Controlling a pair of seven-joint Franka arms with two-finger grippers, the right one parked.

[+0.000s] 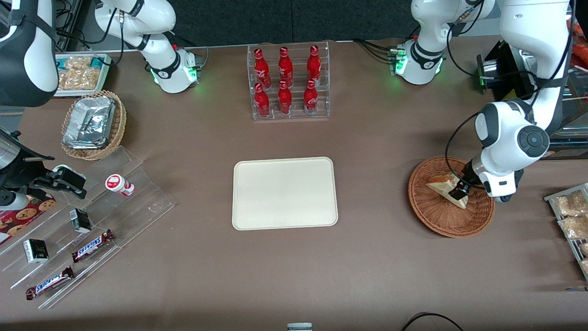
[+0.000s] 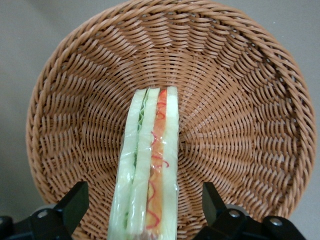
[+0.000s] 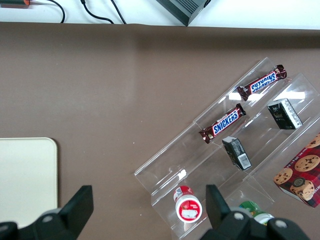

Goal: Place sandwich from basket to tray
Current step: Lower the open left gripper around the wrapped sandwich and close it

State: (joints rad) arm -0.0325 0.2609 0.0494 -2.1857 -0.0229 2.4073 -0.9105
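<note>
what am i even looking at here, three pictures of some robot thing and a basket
These are two white robot arms fixed to a brown table, each ending in a two-finger claw. One picture looks down on the whole table from the front. The other two come from small cameras on the arms' wrists, so you see each claw's black fingers at the edge.

The working arm's claw is above a round wicker basket. Its fingers stand open above a wrapped sandwich, not yet pressing it. The sandwich stands on edge, showing its green and orange filling.

In the middle of the table lies a cream tray with nothing on it, where the sandwich is meant to go. Around it are red bottles in a clear rack, chocolate bars on clear steps, and a second basket with foil packets.
</note>
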